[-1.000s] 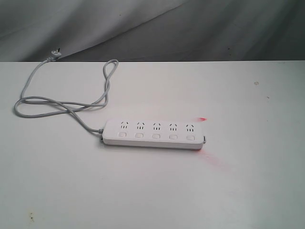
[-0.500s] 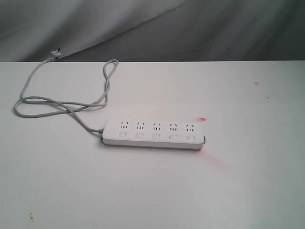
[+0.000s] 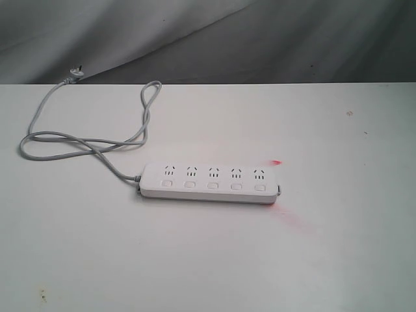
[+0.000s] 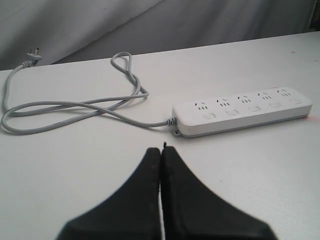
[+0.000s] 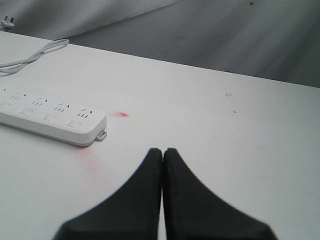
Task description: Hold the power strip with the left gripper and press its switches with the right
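The white power strip [image 3: 208, 182] lies flat in the middle of the white table, its five switches [image 3: 213, 186] in a row below the sockets. Its grey cord [image 3: 84, 140] loops off to the far left, ending in a plug [image 3: 73, 75]. Neither arm shows in the exterior view. In the left wrist view my left gripper [image 4: 161, 150] is shut and empty, well short of the power strip [image 4: 242, 111] at its cord end. In the right wrist view my right gripper [image 5: 163, 151] is shut and empty, off the strip's [image 5: 50, 121] free end.
A red glow [image 3: 286, 218] tints the table by the strip's free end, with a small red mark [image 3: 276, 162] behind it. A grey cloth backdrop [image 3: 260, 39] hangs behind the table's far edge.
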`<action>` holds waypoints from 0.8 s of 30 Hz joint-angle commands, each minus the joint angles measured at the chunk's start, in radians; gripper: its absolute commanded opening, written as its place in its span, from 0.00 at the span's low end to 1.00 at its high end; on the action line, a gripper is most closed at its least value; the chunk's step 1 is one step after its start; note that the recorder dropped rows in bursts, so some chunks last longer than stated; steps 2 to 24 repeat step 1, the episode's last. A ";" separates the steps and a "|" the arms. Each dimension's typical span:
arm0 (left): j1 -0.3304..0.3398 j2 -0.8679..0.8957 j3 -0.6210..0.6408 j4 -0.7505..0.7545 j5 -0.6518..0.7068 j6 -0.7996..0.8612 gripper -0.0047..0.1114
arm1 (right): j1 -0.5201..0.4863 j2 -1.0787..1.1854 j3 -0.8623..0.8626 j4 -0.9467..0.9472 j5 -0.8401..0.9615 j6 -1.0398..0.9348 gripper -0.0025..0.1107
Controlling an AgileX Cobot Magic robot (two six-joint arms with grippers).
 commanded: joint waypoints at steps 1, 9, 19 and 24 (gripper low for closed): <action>0.003 -0.002 0.004 0.001 -0.002 -0.012 0.04 | -0.006 -0.005 0.004 0.005 -0.001 0.002 0.02; 0.003 -0.002 0.004 0.001 -0.002 -0.012 0.04 | -0.006 -0.005 0.004 0.005 -0.001 0.002 0.02; 0.003 -0.002 0.004 0.001 -0.002 -0.012 0.04 | -0.006 -0.005 0.004 0.005 -0.001 0.002 0.02; 0.003 -0.002 0.004 0.001 -0.002 -0.012 0.04 | -0.006 -0.005 0.004 0.005 -0.001 0.002 0.02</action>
